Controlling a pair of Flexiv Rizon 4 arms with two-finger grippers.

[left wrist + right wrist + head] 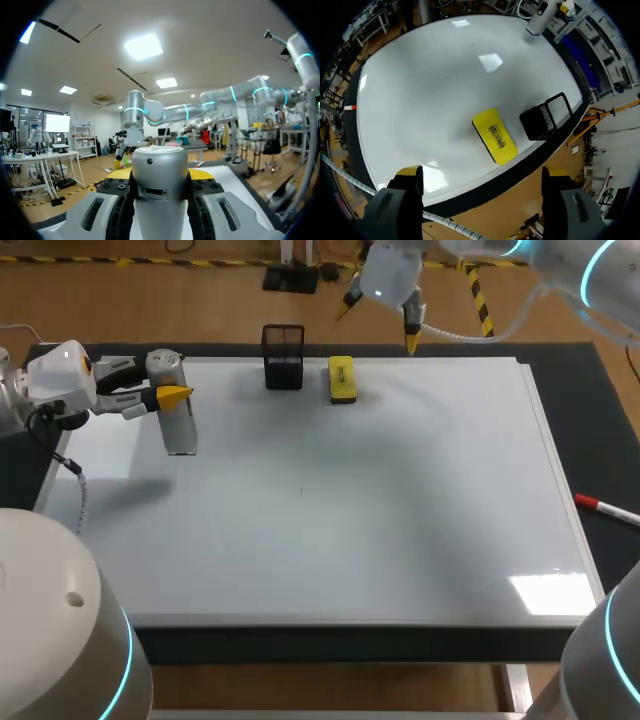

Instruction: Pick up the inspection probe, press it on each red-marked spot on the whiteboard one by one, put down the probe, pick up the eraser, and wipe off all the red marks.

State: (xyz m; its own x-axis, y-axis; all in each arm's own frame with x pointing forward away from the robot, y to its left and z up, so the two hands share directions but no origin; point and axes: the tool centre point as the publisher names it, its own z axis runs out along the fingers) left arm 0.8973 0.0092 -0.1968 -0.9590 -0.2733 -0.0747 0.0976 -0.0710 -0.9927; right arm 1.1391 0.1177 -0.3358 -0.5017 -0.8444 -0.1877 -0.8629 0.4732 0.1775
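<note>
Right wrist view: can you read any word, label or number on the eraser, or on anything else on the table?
Eraser: black print on its yellow top, too small and blurred to read.
Whiteboard, probe, black mesh holder: no words, numbers or signs visible.

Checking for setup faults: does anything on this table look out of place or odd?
The whiteboard shows no red marks, only a tiny dark speck near its middle. A red-capped marker lies loose off the board, on the black mat at the right. The eraser and mesh holder sit neatly.
</note>
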